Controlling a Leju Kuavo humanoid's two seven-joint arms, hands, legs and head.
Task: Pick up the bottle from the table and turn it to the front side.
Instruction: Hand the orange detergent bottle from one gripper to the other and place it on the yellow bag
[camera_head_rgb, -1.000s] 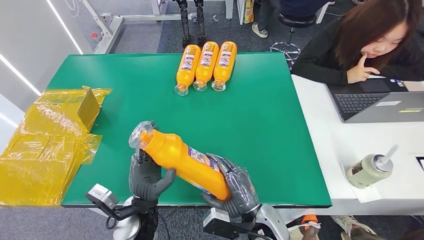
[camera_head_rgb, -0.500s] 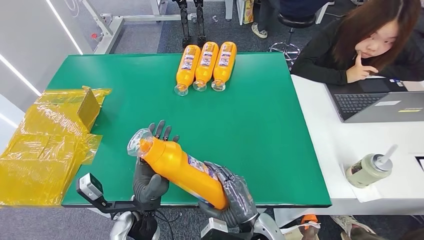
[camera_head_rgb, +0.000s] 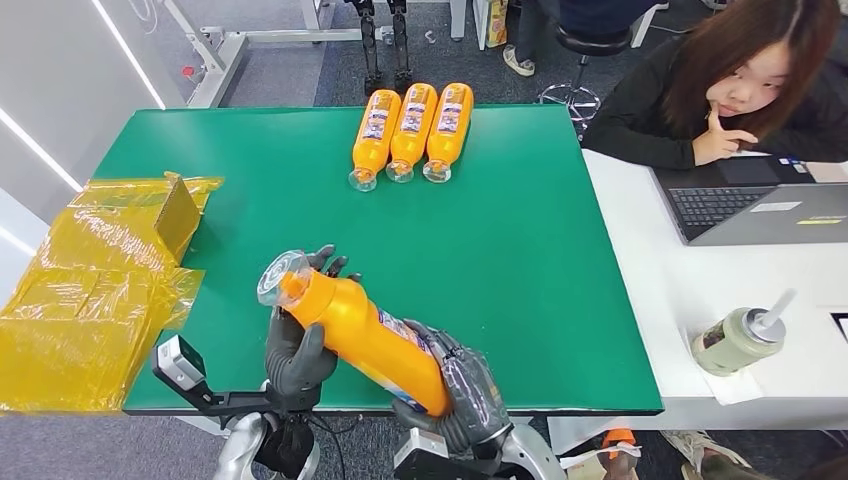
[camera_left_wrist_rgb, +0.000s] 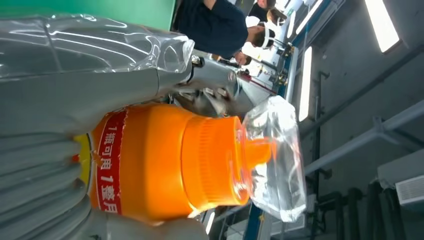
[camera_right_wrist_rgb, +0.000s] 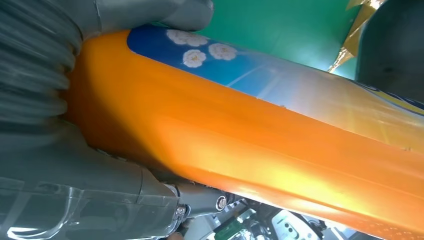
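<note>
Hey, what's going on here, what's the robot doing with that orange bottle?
The robot holds an orange bottle above the near edge of the green table, between both hands. Its right hand grips the base end, and its left hand supports it near the capped end, which points up and away to the left. Three more orange bottles lie side by side at the far edge. A person sits at a laptop on the right.

The head view looks down from above on the table (camera_head_rgb: 560, 250). Both wrist views sit very close to the bottle (camera_head_rgb: 362, 335), shared by all three.
</note>
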